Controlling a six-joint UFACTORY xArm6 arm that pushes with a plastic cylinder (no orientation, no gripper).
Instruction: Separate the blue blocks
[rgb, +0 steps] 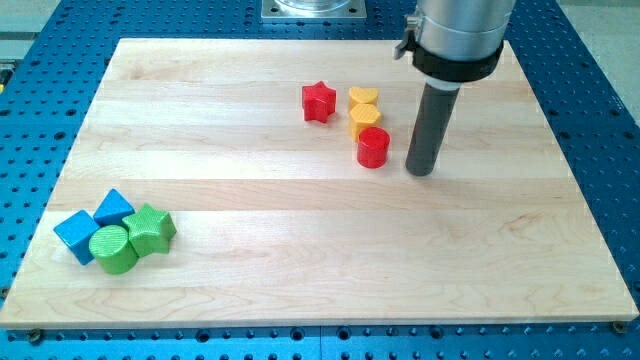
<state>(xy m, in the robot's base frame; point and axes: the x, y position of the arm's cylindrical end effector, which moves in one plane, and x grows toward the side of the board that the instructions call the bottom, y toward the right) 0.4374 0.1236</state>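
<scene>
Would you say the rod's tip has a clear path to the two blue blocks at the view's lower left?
Probably yes: my tip sits right of the red cylinder, and bare board lies between it and the blue blocks, though green blocks crowd their right side.
</scene>
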